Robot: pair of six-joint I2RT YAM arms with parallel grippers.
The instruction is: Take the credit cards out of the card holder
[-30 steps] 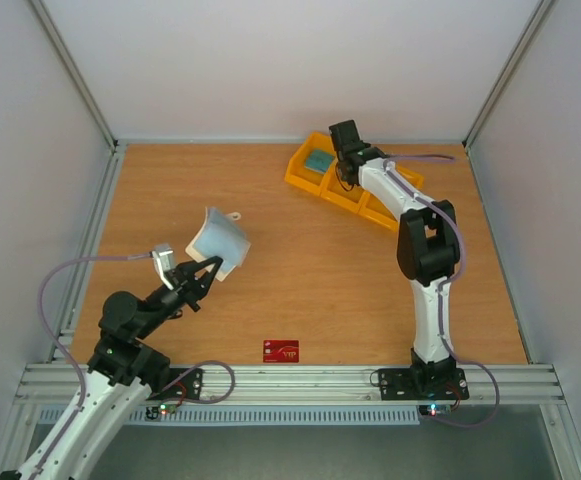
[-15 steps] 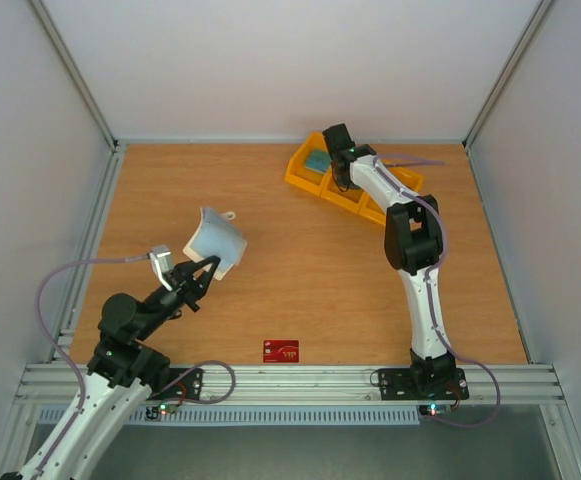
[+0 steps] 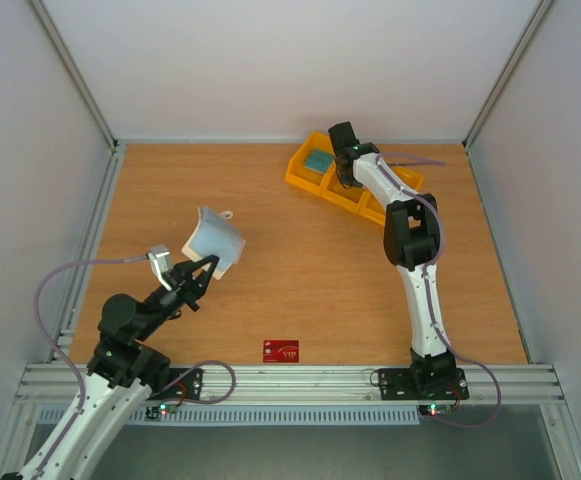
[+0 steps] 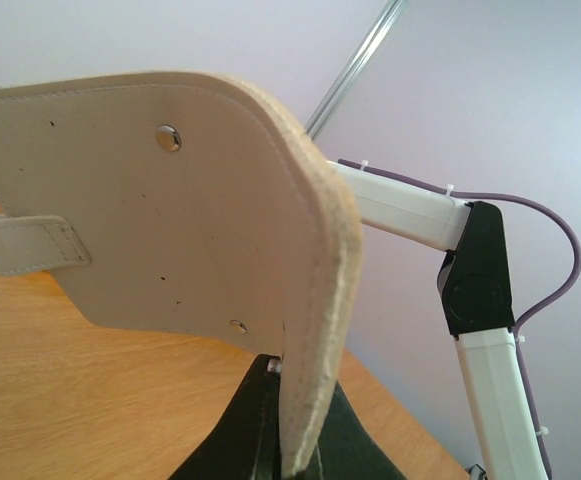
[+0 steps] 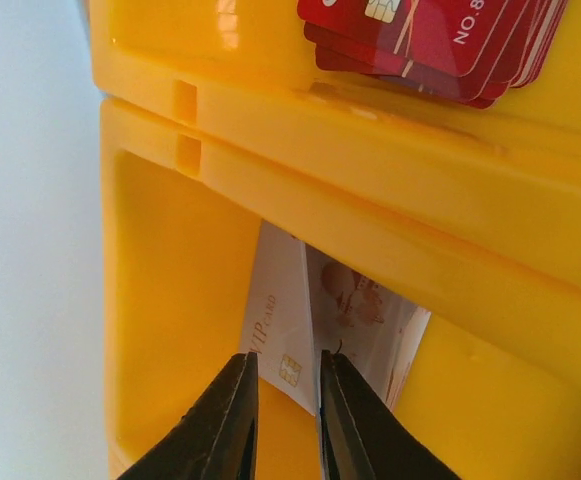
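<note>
wooden desk (image 3: 300, 270), white walls (image 3: 270, 70). my left jaws pinching card holder (image 4: 170, 230), holding it off desk. my right jaws hanging slightly spread over pale cards (image 5: 330, 320) in yellow bin (image 5: 370, 150); red cards (image 5: 430, 40) lying in next compartment, one red card (image 3: 281, 351) on desk. guessing mostly done; holder inside hidden.

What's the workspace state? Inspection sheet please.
Surface: wooden table, one red card lying near the front edge.
Job's things: card holder held upright by the left claw; pale cards and a red stack in neighbouring compartments of the yellow tray.
Clutter: nothing seen.
Claws: left claw shut on the holder's edge; right claw narrowly open over the pale cards.
Cables: purple cable looping beside the left arm.
Surroundings: white walls, metal frame.
</note>
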